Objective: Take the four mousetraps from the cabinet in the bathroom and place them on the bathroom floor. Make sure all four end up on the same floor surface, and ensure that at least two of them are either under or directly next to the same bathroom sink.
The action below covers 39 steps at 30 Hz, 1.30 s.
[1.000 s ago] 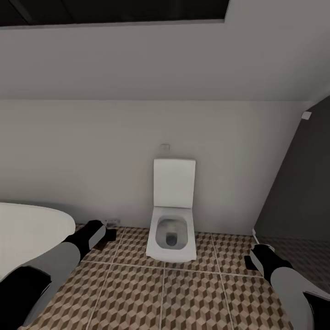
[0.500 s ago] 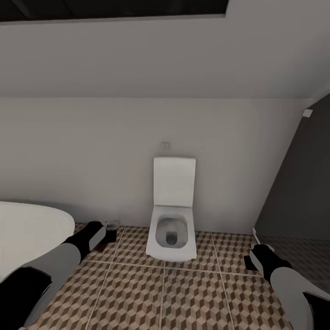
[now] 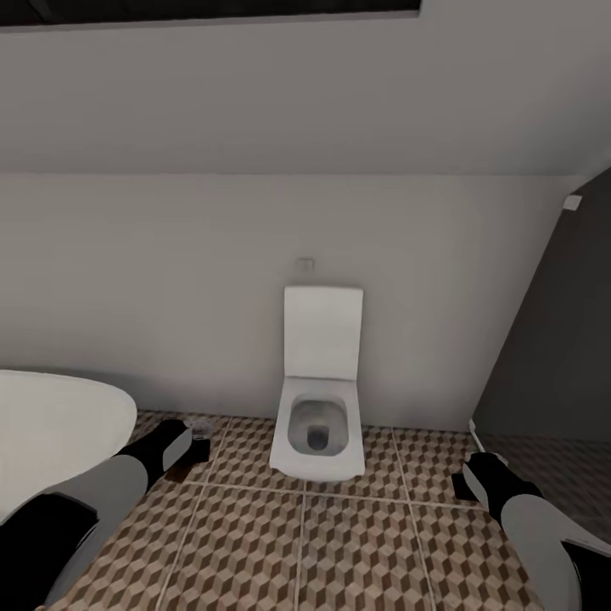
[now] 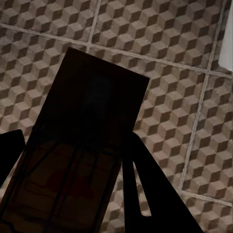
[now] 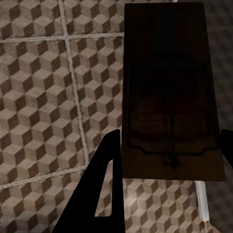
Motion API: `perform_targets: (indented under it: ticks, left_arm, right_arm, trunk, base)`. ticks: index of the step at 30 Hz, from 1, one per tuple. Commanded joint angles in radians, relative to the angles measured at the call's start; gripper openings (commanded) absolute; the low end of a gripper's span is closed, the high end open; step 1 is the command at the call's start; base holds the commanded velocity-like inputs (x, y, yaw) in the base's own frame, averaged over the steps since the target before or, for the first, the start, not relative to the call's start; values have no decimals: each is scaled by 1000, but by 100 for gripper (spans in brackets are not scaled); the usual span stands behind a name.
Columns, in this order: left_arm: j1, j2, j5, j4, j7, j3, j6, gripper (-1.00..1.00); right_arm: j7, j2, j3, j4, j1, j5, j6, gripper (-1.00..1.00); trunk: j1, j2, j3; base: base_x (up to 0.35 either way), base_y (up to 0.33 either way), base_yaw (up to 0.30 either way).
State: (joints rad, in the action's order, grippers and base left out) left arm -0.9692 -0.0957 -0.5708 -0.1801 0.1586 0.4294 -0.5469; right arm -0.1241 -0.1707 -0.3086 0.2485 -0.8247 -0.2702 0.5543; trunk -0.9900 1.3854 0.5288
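I hold a mousetrap in each hand. In the left wrist view a dark flat mousetrap [image 4: 90, 141] with wire and a faint red mark sits between the fingers of my left gripper [image 4: 73, 143], above the cube-patterned bathroom floor [image 4: 170, 73]. My right gripper [image 5: 171, 136] is shut on another mousetrap [image 5: 167, 87] over the same tiles. In the head view the left gripper [image 3: 188, 445] hangs low beside the bathtub and the right gripper [image 3: 465, 484] hangs low at the right, over the bathroom floor [image 3: 339, 552]. The cabinet and the sink are out of view.
A white toilet [image 3: 318, 424] with its lid raised stands against the white wall straight ahead. The rim of a white bathtub [image 3: 51, 433] curves in at the left. A dark grey panel [image 3: 552, 356] closes the right side. Open tiles lie between my arms.
The whole view has shifted a little, so the camera has moved. My left gripper sits slightly lower against the tiles than before. The right arm looks unmoved.
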Motion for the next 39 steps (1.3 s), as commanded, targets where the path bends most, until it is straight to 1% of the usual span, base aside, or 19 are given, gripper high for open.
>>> perform_targets:
  ticks: [1, 3, 4, 7, 9, 10, 15, 17, 21, 25, 30, 34, 39]
  left_arm:
    - [0, 0, -11, 6, 6, 4, -5, -100]
    - [0, -1, -11, 19, 6, -12, -5, -100]
    - [0, -2, -11, 21, 6, -18, -5, -100]
    - [0, -3, -10, 50, 7, -62, -5, -100]
    - [0, -4, -9, 70, 7, -85, -5, -100]
    - [0, -4, -9, 75, 7, -90, -5, -100]
    - [0, 1, -7, 84, 6, -98, -5, -100]
    - [0, 15, -6, 84, 6, -97, -5, -100]
    - [0, 28, -4, 84, 6, -97, -2, -100]
    - [0, 36, -2, 83, 4, -96, 0, -100]
    - [0, 39, -3, 81, 3, -96, 1, -100]
    - [0, 53, -3, 82, 4, -96, 1, -100]
    - [0, 61, -3, 83, 4, -96, 1, -100]
  right_arm:
    - [14, 1, -8, 1, -1, -9, 4, -100]
    - [72, -1, -8, 1, -1, -9, 4, -100]
    - [89, -2, -8, 1, -1, -10, 5, -100]
    - [185, -5, -7, 2, -1, -11, 7, -100]
    - [214, -5, -7, 3, -1, -12, 8, -100]
    - [222, -5, -7, 3, -1, -12, 8, -100]
    - [231, -2, 2, 3, -1, -17, 8, -100]
    - [229, -1, 12, 3, -1, -19, 7, -100]
    - [226, 1, 21, 2, -1, -19, 6, -100]
    - [224, 5, 23, 2, -1, -18, 6, -100]
    - [224, 7, 23, 3, -1, -18, 4, -100]
    - [224, 9, 23, 3, -1, -18, 4, -100]
    - [225, 9, 23, 3, -1, -18, 3, -100]
  trunk:
    - [-4, 8, 4]
    - [-12, 22, 10]
    - [-15, 29, 14]
    - [-27, 50, 23]
    - [-35, 64, 29]
    - [-38, 71, 32]
    - [-58, 106, 48]
    - [-65, 120, 54]
    - [-81, 148, 67]
    - [-96, 176, 79]
    - [-115, 211, 95]
    - [-130, 239, 108]
    - [-150, 274, 123]
  base:
    - [0, 0, 0]
    - [0, 0, 0]
    - [0, 0, 0]
    - [0, 0, 0]
    - [0, 0, 0]
    - [0, 0, 0]
    - [0, 0, 0]
    - [0, 0, 0]
    - [0, 0, 0]
    - [0, 0, 0]
    - [0, 0, 0]
    - [0, 0, 0]
    - [0, 0, 0]
